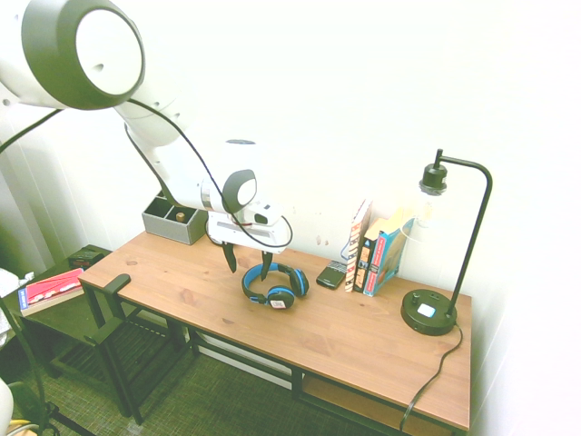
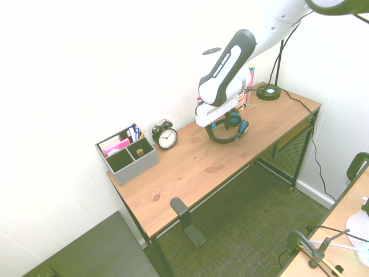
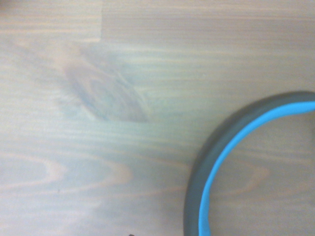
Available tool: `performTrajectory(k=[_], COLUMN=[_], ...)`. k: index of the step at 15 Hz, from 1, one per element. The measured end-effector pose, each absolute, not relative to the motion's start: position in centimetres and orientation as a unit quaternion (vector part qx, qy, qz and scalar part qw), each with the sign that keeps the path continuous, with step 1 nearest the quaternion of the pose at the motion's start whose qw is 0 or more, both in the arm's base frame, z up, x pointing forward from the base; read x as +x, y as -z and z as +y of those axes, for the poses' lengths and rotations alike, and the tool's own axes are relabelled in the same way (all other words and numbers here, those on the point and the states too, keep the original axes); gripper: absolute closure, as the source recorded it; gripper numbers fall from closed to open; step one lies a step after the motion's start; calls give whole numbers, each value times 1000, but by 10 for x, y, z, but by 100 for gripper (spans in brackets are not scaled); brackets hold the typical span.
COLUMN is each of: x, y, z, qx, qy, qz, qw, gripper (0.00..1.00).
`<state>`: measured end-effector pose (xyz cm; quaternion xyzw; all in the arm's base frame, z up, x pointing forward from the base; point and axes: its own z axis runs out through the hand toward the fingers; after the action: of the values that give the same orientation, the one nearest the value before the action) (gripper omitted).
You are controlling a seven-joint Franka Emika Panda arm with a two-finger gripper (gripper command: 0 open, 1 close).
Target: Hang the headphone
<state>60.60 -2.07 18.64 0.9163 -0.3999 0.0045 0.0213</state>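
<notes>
Headphone (image 1: pixel 280 295) lies on the desk (image 1: pixel 363 331) at centre frame in the first exterior view, and we have our gripper (image 1: pixel 248 272) just above its band, fingers apart, nothing held.

Headphone (image 1: pixel 275 283) black and blue; desk (image 1: pixel 227 300) brown, wood-grained; organizer (image 2: pixel 134 165) grey.

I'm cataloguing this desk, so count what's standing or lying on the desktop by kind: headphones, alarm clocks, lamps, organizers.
Headphones: 1
Alarm clock: 1
Lamp: 1
Organizer: 1
Total: 4
</notes>
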Motion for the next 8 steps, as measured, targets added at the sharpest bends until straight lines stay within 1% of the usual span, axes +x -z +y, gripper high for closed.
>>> performTrajectory(k=[3, 8], x=[620, 627], y=[-175, -164], z=[-25, -20], qx=[912, 909], qy=[-3, 7], qz=[-409, -416], qw=[21, 17], gripper=[100, 100])
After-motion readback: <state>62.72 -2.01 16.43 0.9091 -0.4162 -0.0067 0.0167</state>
